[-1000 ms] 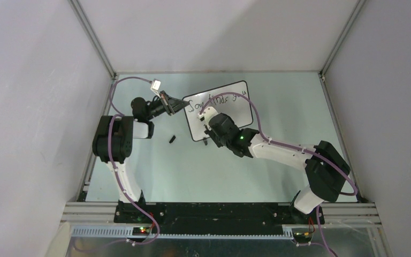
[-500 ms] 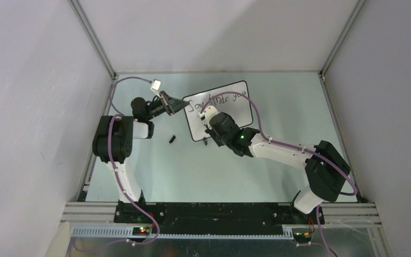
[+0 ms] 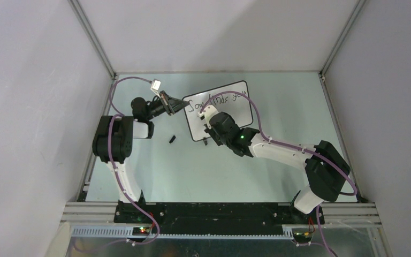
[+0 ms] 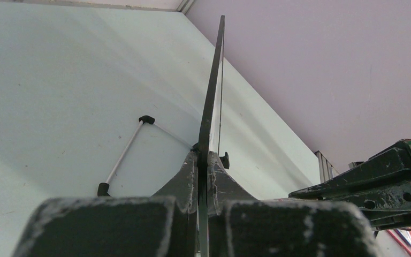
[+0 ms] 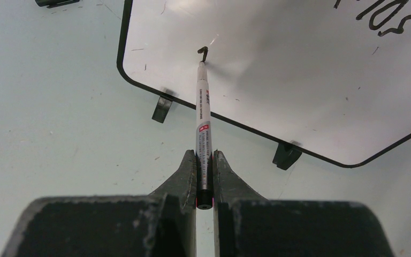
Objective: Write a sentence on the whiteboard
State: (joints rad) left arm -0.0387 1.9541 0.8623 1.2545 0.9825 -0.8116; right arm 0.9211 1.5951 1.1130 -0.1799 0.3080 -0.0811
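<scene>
left fingers [image 4: 184,184] clamp whiteboard [image 3: 236,110] edge | right fingers [image 5: 184,172] hold marker [image 5: 203,120], tip near corner

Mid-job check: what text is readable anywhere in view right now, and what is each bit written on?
"Joy finds you": the sentence, handwritten in black on the whiteboard; the last word is only a best reading from the top view.
Small hooked stroke at the marker tip, on the whiteboard: not yet a readable letter.
Print on the marker barrel: too small to read.
Nothing else readable.
</scene>
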